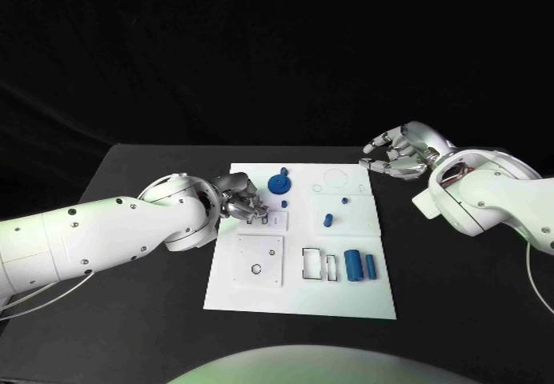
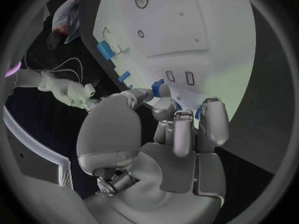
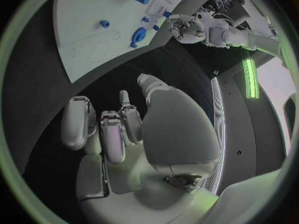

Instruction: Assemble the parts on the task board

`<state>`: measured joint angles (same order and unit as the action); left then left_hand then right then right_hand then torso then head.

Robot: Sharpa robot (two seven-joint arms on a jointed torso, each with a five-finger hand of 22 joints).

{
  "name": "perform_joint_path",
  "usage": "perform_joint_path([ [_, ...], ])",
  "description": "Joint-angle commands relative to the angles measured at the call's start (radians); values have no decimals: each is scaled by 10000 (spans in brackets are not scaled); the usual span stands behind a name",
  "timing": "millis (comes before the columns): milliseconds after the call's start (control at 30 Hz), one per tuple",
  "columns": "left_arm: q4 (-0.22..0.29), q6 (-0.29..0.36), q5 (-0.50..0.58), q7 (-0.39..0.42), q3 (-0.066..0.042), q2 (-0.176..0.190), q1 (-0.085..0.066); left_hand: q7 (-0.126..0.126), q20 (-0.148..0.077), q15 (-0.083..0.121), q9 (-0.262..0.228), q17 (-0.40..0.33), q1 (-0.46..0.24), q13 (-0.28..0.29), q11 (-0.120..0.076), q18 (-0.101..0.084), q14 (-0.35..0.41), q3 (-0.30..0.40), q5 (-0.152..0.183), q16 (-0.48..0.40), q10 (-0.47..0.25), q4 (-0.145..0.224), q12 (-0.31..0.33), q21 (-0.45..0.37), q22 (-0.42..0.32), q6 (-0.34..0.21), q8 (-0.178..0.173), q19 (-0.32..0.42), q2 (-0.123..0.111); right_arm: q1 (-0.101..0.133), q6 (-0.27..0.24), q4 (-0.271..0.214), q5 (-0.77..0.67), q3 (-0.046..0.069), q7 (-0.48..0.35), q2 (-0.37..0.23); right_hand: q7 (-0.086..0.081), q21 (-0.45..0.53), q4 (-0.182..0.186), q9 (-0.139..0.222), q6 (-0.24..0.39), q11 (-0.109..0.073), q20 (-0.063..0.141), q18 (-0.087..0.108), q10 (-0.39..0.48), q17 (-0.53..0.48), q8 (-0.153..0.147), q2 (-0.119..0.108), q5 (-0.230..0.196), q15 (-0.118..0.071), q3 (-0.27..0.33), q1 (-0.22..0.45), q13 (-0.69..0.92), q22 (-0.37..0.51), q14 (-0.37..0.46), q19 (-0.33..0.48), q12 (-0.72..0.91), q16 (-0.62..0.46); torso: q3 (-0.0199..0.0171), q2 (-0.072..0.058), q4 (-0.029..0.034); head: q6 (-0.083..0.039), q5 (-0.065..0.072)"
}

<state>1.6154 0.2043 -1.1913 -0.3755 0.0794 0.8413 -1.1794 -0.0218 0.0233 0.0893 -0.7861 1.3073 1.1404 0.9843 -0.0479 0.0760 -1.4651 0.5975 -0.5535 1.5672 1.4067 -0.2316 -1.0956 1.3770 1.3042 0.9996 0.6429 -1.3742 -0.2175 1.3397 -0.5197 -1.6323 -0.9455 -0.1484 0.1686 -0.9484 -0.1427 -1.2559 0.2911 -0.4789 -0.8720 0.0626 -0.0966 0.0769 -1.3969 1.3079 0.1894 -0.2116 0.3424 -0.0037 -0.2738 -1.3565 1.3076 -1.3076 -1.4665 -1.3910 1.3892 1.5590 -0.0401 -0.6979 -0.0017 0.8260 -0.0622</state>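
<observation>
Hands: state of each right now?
Left hand: over the task board, fingers curled near a blue part; grip cannot be told.
Right hand: off the board, curled, holding nothing.

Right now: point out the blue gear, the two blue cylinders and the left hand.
blue gear (image 1: 279, 186), head view, disc face.
two blue cylinders (image 1: 361, 266), head view, the larger one's side.
left hand (image 1: 239, 200), head view, knuckles.

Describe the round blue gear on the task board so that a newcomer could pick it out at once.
Start at the white task board mid-table, then look to its far end beside the left robot hand. The blue gear lies there: a flat disc, unlike the blue cylinders lying at the near end.
</observation>
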Motion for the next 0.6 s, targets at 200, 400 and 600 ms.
perform_joint_path([
  [200,-149,-121,-369,-107,-6,-109,26,6,-15,69,18,2635,56,16,6,-61,-1057,2111,-43,36,93,2192,-49,28,12,55,-45,-61,-76,-14,104,-16,-114,-1,52,2,-3,52,-5,-19,26,-15,-10,57,68,2221,65,4,-51,-55,-48,127,418,-226,-933,41,-59,-62,-6,0,-3,28,12],
  [400,-241,-320,-327,-238,-5,-181,29,6,-14,69,38,2635,51,-40,8,-56,-1057,2113,0,36,96,2189,4,14,-3,76,-68,-45,-72,-16,107,-16,-114,-2,60,5,-3,52,-5,-19,26,-15,-10,57,68,2221,65,4,-51,-55,-48,127,418,-226,-933,41,-59,-62,-1,-5,-2,53,16],
  [600,-314,-450,-297,-326,-5,-262,30,5,-14,69,48,2635,51,-39,8,-55,-1057,2117,26,36,104,2188,8,12,-3,85,-81,-43,-67,-18,104,-18,-114,-2,57,11,-3,52,-5,-19,26,-15,-10,57,68,2221,65,4,-51,-55,-48,127,418,-226,-933,41,-59,-62,-3,-1,0,80,18],
])
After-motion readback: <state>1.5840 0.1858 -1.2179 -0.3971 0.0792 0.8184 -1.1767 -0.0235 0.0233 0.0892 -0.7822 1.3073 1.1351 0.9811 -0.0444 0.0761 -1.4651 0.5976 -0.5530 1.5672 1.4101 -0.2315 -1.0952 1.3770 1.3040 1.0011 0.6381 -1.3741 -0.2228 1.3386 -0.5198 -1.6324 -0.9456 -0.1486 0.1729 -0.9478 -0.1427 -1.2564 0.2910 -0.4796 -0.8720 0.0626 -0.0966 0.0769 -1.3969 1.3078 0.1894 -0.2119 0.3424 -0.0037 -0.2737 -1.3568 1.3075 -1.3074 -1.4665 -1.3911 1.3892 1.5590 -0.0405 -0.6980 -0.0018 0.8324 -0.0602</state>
